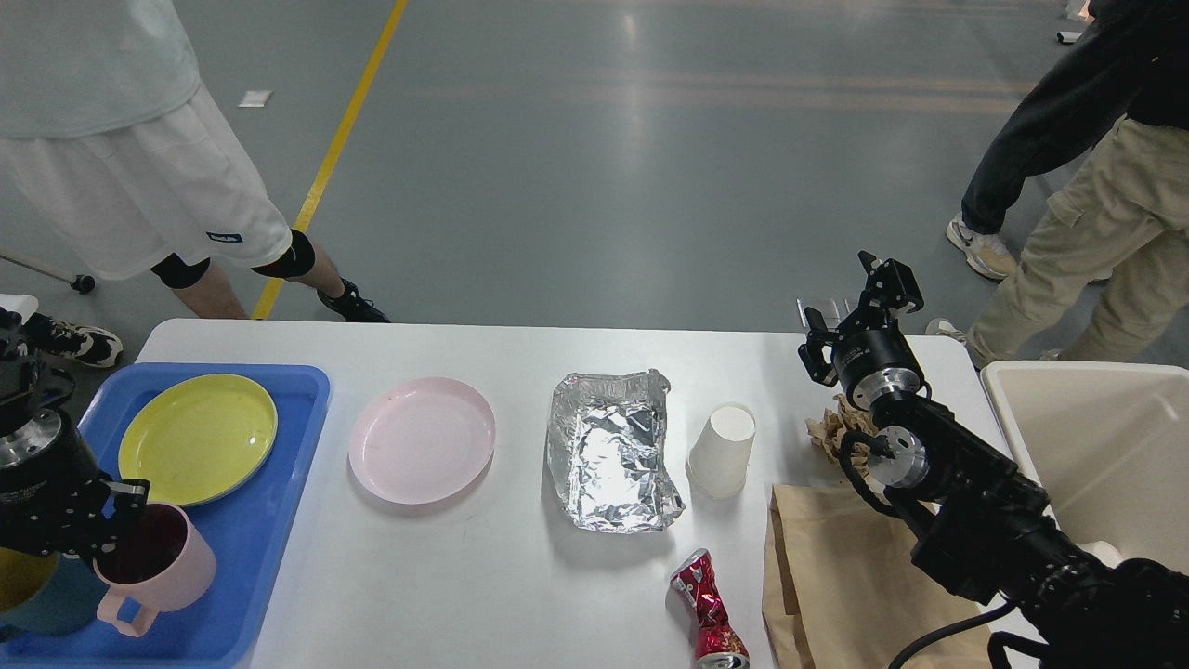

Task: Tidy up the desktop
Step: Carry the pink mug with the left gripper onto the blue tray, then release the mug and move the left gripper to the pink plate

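The white desktop (pixel 520 595) carries a pink plate (pixel 422 439), a crumpled foil tray (pixel 608 451), an upturned white paper cup (pixel 721 449), a crushed red can (pixel 706 618), a brown paper bag (pixel 850 581) and crumpled brown paper (pixel 829 429). My left gripper (pixel 97 534) is shut on the rim of a pink mug (pixel 156 567), holding it over the near part of the blue tray (pixel 241 567). A yellow plate (pixel 199 438) lies in the tray. My right gripper (pixel 859 302) is open and empty above the table's far right edge.
A teal-and-yellow cup (pixel 32 595) stands in the tray's near left corner, right beside the pink mug. A beige bin (pixel 1101 446) stands off the table's right side. People stand beyond the far edge at left and right.
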`<action>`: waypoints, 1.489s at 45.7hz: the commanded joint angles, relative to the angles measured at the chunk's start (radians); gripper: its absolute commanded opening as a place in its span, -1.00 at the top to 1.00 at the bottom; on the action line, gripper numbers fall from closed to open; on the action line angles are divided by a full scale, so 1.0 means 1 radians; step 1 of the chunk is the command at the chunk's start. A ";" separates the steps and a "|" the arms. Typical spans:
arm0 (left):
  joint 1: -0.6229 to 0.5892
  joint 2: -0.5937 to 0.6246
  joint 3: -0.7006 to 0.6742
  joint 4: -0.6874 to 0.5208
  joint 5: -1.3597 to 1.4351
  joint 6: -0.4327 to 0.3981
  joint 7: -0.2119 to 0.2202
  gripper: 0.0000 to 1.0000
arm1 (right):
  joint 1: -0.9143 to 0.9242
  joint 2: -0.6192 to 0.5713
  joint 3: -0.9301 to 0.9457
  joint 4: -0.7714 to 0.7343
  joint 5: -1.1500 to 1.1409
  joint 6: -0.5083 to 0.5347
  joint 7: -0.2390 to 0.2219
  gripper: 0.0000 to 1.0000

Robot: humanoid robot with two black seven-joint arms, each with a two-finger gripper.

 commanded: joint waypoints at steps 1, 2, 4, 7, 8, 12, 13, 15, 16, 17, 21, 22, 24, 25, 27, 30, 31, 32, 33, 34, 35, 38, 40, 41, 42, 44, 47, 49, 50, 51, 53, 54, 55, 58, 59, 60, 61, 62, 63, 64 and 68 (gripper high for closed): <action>0.027 -0.005 -0.020 0.022 -0.001 0.000 -0.003 1.00 | 0.000 0.000 -0.001 0.000 0.000 0.000 0.000 -1.00; 0.027 -0.005 -0.024 0.024 -0.001 0.000 -0.003 1.00 | 0.000 0.000 -0.001 0.000 0.000 0.000 0.000 -1.00; 0.028 -0.005 -0.028 0.024 -0.003 0.000 -0.003 1.00 | 0.000 0.000 0.000 0.000 0.000 0.000 0.000 -1.00; 0.028 -0.006 -0.033 0.024 -0.003 0.000 -0.003 1.00 | 0.000 0.000 -0.001 0.000 0.000 0.000 0.000 -1.00; 0.028 -0.006 -0.034 0.024 -0.003 0.000 -0.001 1.00 | 0.000 0.000 0.000 0.000 0.000 0.000 0.000 -1.00; 0.036 -0.008 -0.039 0.024 -0.003 0.000 0.000 0.99 | 0.000 0.000 0.000 0.000 0.000 0.000 0.000 -1.00; 0.041 -0.008 -0.039 0.024 -0.003 0.000 0.000 0.98 | 0.000 0.000 0.000 0.000 0.000 0.000 0.000 -1.00; 0.050 -0.008 -0.039 0.024 -0.003 0.000 0.000 0.94 | 0.000 0.000 0.000 0.000 0.000 0.000 0.000 -1.00; 0.053 -0.008 -0.039 0.024 -0.003 0.000 0.000 0.93 | 0.000 0.000 -0.001 0.000 0.000 0.000 0.000 -1.00; 0.054 -0.008 -0.040 0.024 -0.003 0.000 0.000 0.91 | 0.000 0.000 0.000 0.000 0.000 0.000 0.000 -1.00; 0.054 -0.008 -0.040 0.024 -0.003 0.000 0.000 0.83 | 0.000 0.000 0.000 0.000 0.000 0.000 0.000 -1.00; 0.054 -0.008 -0.039 0.024 -0.004 0.000 0.000 0.78 | 0.000 0.000 0.000 0.000 0.000 0.000 0.000 -1.00; 0.056 -0.010 -0.040 0.024 -0.004 0.000 0.000 0.64 | 0.000 0.000 0.000 0.000 0.000 0.000 0.000 -1.00; 0.056 -0.010 -0.040 0.024 -0.004 0.000 0.000 0.55 | 0.000 0.000 0.000 0.000 0.000 0.000 0.000 -1.00; 0.057 -0.011 -0.040 0.024 -0.004 0.000 0.000 0.38 | 0.000 0.000 0.000 0.000 0.000 0.000 0.000 -1.00; 0.059 -0.022 -0.045 0.024 -0.003 0.000 0.000 0.16 | 0.000 0.000 -0.001 0.000 0.000 0.000 0.000 -1.00; 0.061 -0.023 -0.047 0.024 -0.003 0.000 0.000 0.08 | 0.000 0.000 0.000 0.000 0.000 0.000 0.000 -1.00; 0.061 -0.023 -0.047 0.024 -0.003 0.000 0.000 0.01 | 0.000 0.000 -0.001 0.000 0.000 0.000 0.000 -1.00; 0.061 -0.023 -0.047 0.024 -0.003 0.000 0.000 -0.04 | 0.000 0.000 -0.001 0.000 0.000 0.000 0.000 -1.00; 0.061 -0.023 -0.045 0.024 -0.003 0.000 0.002 -0.09 | 0.000 0.000 0.000 0.001 0.000 0.000 0.000 -1.00; 0.061 -0.023 -0.045 0.024 -0.003 0.000 0.002 -0.14 | 0.000 0.000 0.000 0.000 0.000 0.000 0.000 -1.00; 0.057 -0.025 -0.045 0.024 -0.003 0.000 0.000 -0.33 | 0.000 0.000 0.000 0.000 0.000 0.000 0.000 -1.00; 0.056 -0.026 -0.047 0.024 -0.013 0.000 0.000 -0.47 | 0.000 0.000 0.000 0.000 0.000 0.000 0.000 -1.00; 0.053 -0.025 -0.047 0.024 -0.018 0.000 -0.001 -0.54 | 0.000 0.000 -0.001 0.000 0.000 0.000 0.000 -1.00; 0.047 -0.026 -0.045 0.022 -0.018 0.000 -0.003 -0.60 | 0.000 0.000 0.000 0.000 0.000 0.000 0.000 -1.00; 0.036 -0.026 -0.036 0.019 -0.018 0.000 -0.007 -0.70 | 0.000 0.000 0.000 0.000 0.000 0.000 0.000 -1.00; 0.012 -0.032 -0.021 0.011 -0.018 0.000 -0.015 -0.78 | 0.000 0.000 0.000 0.001 0.000 0.000 0.000 -1.00; -0.007 -0.034 -0.010 0.008 -0.018 0.000 -0.015 -0.82 | 0.000 0.000 0.000 0.000 0.000 0.000 0.000 -1.00; -0.016 -0.036 -0.002 0.007 -0.020 0.000 -0.015 -0.83 | 0.000 0.000 -0.001 0.000 0.000 0.000 0.000 -1.00; -0.022 -0.037 0.007 0.007 -0.020 0.000 -0.017 -0.85 | 0.000 0.000 0.000 0.000 0.000 0.000 0.000 -1.00; -0.038 -0.037 0.025 0.005 -0.021 0.000 -0.018 -0.86 | 0.000 0.000 0.000 0.000 0.000 0.000 0.000 -1.00; -0.048 -0.037 0.033 0.004 -0.024 0.000 -0.018 -0.86 | 0.000 0.000 0.000 0.000 0.000 0.000 0.000 -1.00; -0.062 -0.039 0.039 0.001 -0.026 0.000 -0.018 -0.87 | 0.000 0.000 0.000 0.000 0.000 0.000 0.000 -1.00; -0.107 -0.039 0.058 -0.025 -0.032 0.000 -0.018 -0.90 | 0.000 0.000 0.000 0.000 0.000 0.000 0.000 -1.00; -0.129 -0.039 0.068 -0.041 -0.035 0.000 -0.020 -0.89 | 0.001 0.000 0.000 0.000 0.000 0.000 0.000 -1.00; -0.149 -0.040 0.075 -0.051 -0.039 0.000 -0.020 -0.89 | 0.000 0.000 0.000 0.000 0.000 -0.002 0.000 -1.00; -0.169 -0.043 0.081 -0.061 -0.047 0.000 -0.020 -0.89 | 0.001 0.000 0.000 0.000 0.000 0.000 0.000 -1.00; -0.188 -0.051 0.085 -0.068 -0.056 0.000 -0.020 -0.89 | 0.000 0.000 0.000 0.000 0.000 0.000 0.000 -1.00; -0.206 -0.060 0.093 -0.073 -0.069 0.000 -0.020 -0.89 | 0.000 0.000 -0.001 0.000 0.000 0.000 0.000 -1.00; -0.222 -0.071 0.102 -0.079 -0.079 0.000 -0.020 -0.89 | 0.000 0.000 0.000 0.000 0.000 0.000 0.000 -1.00; -0.295 -0.121 0.134 -0.105 -0.131 0.000 -0.020 -0.89 | 0.000 0.000 0.000 0.000 0.000 0.000 0.000 -1.00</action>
